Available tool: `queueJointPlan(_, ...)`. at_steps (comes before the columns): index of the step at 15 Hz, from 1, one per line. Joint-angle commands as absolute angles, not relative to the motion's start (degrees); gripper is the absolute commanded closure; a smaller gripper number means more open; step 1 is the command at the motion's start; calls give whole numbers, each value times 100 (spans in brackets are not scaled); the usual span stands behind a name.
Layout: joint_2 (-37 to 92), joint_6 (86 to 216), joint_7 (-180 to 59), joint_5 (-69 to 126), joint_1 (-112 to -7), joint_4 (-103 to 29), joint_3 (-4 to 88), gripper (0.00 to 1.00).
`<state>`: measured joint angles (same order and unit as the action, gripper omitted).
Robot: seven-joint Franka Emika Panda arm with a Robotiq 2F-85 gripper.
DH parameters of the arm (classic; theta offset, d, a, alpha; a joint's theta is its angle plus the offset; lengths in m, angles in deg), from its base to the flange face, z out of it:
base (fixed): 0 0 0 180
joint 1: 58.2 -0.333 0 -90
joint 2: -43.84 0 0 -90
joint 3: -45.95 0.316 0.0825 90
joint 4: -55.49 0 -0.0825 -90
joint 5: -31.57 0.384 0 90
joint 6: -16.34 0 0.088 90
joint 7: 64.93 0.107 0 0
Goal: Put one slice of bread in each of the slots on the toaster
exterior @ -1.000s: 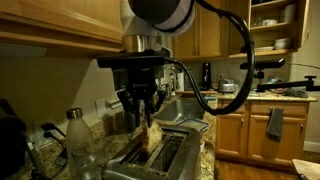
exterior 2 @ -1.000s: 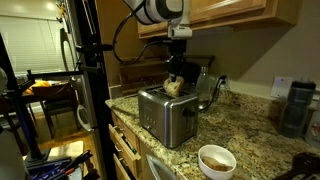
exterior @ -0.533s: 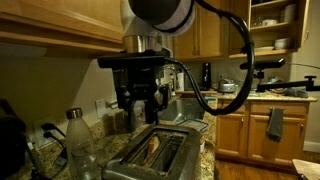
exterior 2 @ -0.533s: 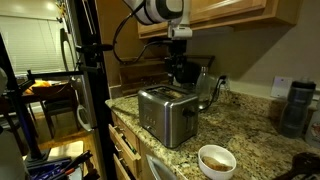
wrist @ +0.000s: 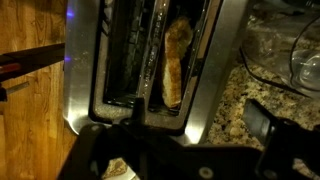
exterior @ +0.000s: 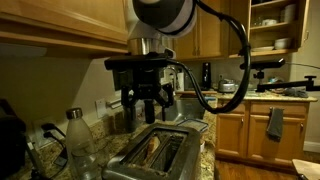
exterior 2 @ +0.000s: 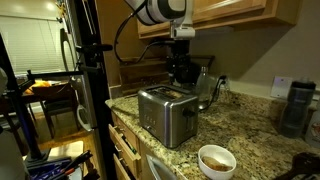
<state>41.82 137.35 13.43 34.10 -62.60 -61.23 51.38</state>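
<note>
The shiny steel toaster [exterior: 150, 158] [exterior 2: 164, 113] [wrist: 210, 80] stands on the granite counter. One golden-brown slice of bread [wrist: 174, 62] [exterior: 151, 150] sits down inside one of the slots. The other slot [wrist: 125, 55] looks dark, and I see no bread in it. My gripper [exterior: 147, 106] [exterior 2: 182, 72] [wrist: 175, 140] hangs open just above the toaster top with nothing between its fingers [wrist: 264, 124]. In the wrist view the gripper body covers the near end of the toaster.
A clear bottle with a dark cap [exterior: 77, 142] [exterior 2: 205, 87] stands beside the toaster. A white bowl [exterior 2: 217, 159] and a dark canister [exterior 2: 292, 108] sit on the granite counter [exterior 2: 250, 135]. Wooden cabinets [exterior: 60, 25] hang close overhead. Cables [wrist: 290, 70] lie by the toaster.
A second ago the gripper held a slice over the toaster. The slice has since dropped into a slot; the jaws have opened and the gripper has risen slightly.
</note>
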Motion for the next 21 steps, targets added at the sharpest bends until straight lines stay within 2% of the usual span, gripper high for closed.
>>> queueJointPlan(1,4544,13643,1795,3105,-6256,-6462,5029,0)
queueJointPlan(9,4756,13316,2250,2667,-6200,-6560,4908,0)
queueJointPlan(21,5508,13237,1745,2361,-5699,-7391,4677,0)
